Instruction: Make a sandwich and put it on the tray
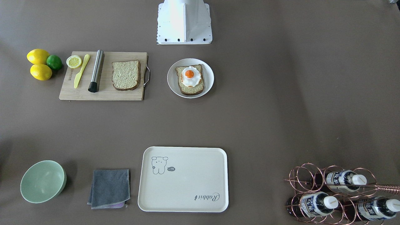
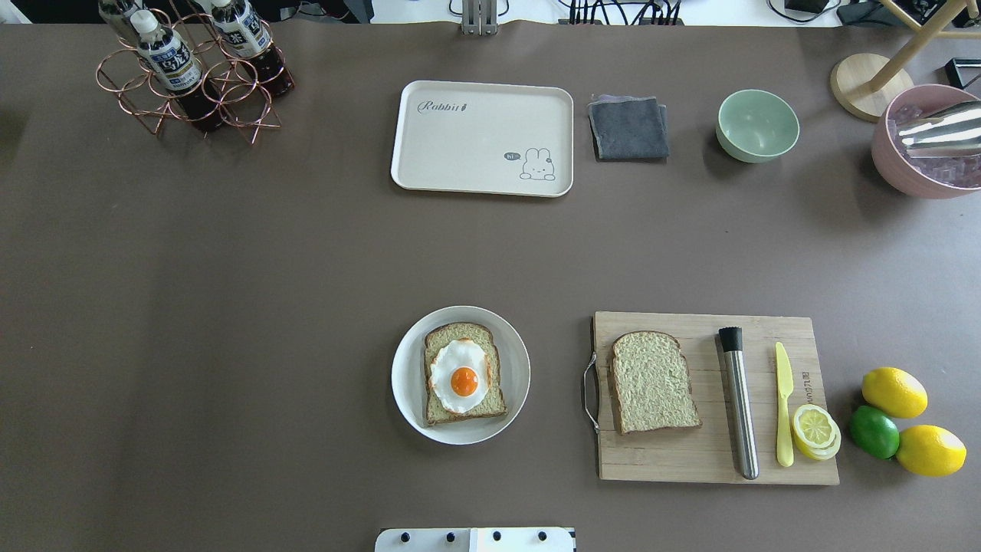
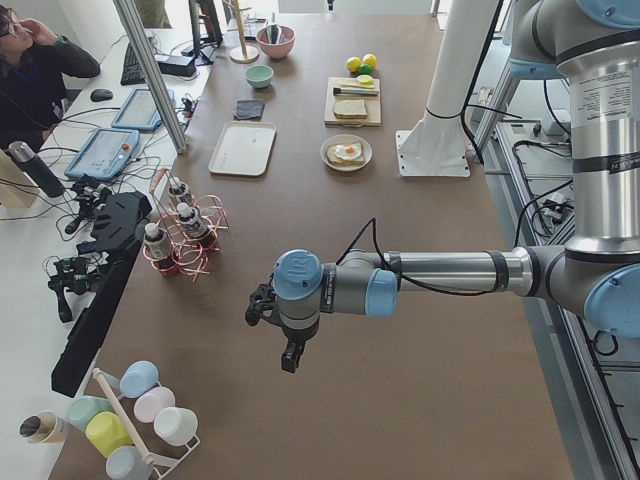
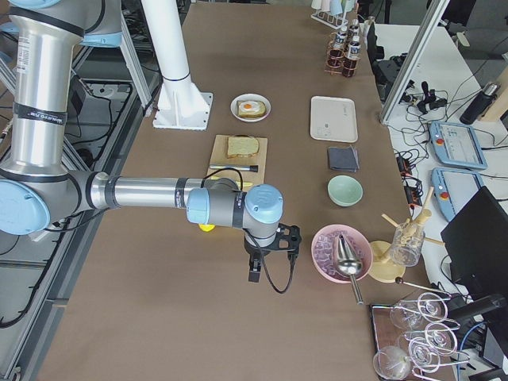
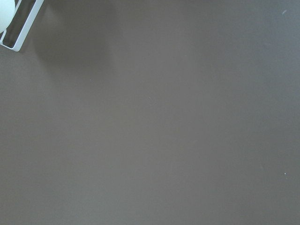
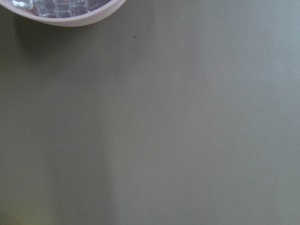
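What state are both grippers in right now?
Left gripper: cannot tell, it shows only in a side view.
Right gripper: cannot tell, it shows only in a side view.

Cream tray (image 2: 475, 146) with grey animal drawing and script; white plate (image 2: 404, 376); brown-crusted, speckled tan bread (image 2: 653, 381); white egg (image 2: 458, 360), orange yolk (image 2: 464, 380); yellow lemons (image 2: 894, 392), green lime (image 2: 873, 432); grey-brown surface (image 2: 230, 307).

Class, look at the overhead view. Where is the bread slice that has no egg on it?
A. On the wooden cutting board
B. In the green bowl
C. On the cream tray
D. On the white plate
A: the bare bread slice lies flat on the wooden cutting board, between its metal handle and the steel muddler.
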Robot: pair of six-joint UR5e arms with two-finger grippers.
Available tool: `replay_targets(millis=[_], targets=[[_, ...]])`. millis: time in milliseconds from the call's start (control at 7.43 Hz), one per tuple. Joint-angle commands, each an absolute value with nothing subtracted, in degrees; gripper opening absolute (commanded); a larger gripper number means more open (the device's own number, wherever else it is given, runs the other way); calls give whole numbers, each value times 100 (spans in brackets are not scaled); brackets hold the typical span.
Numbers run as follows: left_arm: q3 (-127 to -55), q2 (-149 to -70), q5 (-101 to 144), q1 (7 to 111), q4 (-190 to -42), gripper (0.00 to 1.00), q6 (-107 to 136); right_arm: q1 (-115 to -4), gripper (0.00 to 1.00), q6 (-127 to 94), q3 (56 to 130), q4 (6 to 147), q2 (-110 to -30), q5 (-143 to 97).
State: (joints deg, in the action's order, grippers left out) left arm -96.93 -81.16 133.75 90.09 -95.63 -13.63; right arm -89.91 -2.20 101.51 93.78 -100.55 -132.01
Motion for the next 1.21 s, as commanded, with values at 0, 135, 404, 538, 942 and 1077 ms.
replay_targets(millis=[0,135,404,538,942,1077], targets=[[-9703,-8165,13368,9009,-9571,99,-1362,-8991,100,-220,10143,9387,-10055,-13201],[-9703,-8191,13368,9009,-9693,99,-1362,-8991,100,-220,10143,9378,-10055,-13201],[-9668,-8297,13403,9009,-9984,99,-1327,-8991,100,-229,10151,9387,-10055,-13210],[-9685,-8288,13543,9026,-10237,99,-1310,-8991,100,-229,10143,9387,-10055,-13271],[-9450,-8182,14080,9035,-10300,99,-1354,-8991,100,-228,10134,9378,-10055,-13307],[-9474,-8217,14089,9035,-10318,99,-1310,-8991,100,-229,10169,9378,-10037,-13411]])
